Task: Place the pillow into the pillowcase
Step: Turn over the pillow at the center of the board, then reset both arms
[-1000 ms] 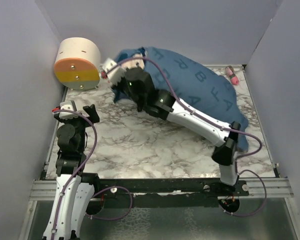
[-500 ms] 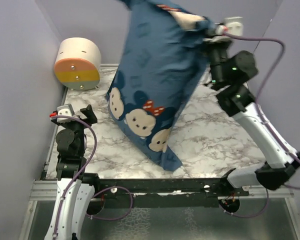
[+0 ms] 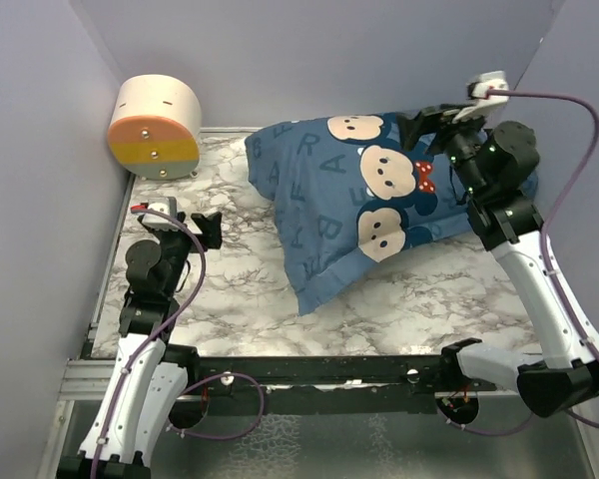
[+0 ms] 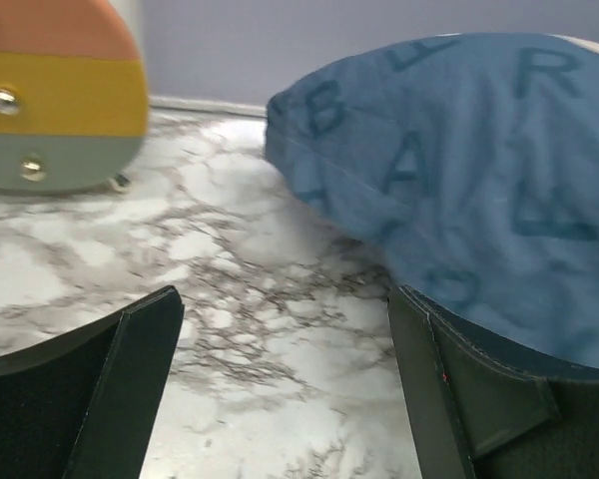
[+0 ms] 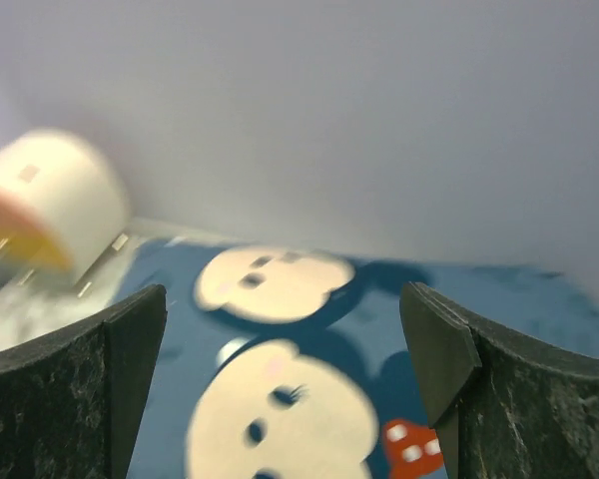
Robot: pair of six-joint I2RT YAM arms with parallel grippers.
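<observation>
At the far left corner of the marble tabletop point(image 3: 230, 299) we see a cream drum point(image 3: 157, 125) with an orange, yellow and grey face, and nearer us the left gripper point(image 3: 208, 228) hangs low, fingers spread wide with nothing between them, facing the pillowcase point(image 3: 319, 210). The pillowcase lies plump and slantwise across the middle and right of the tabletop, letters on its left part, mouse faces on its right; the pillow itself we cannot make out. Over its far right end the right gripper point(image 3: 426, 122) is spread wide too, holding nothing.
</observation>
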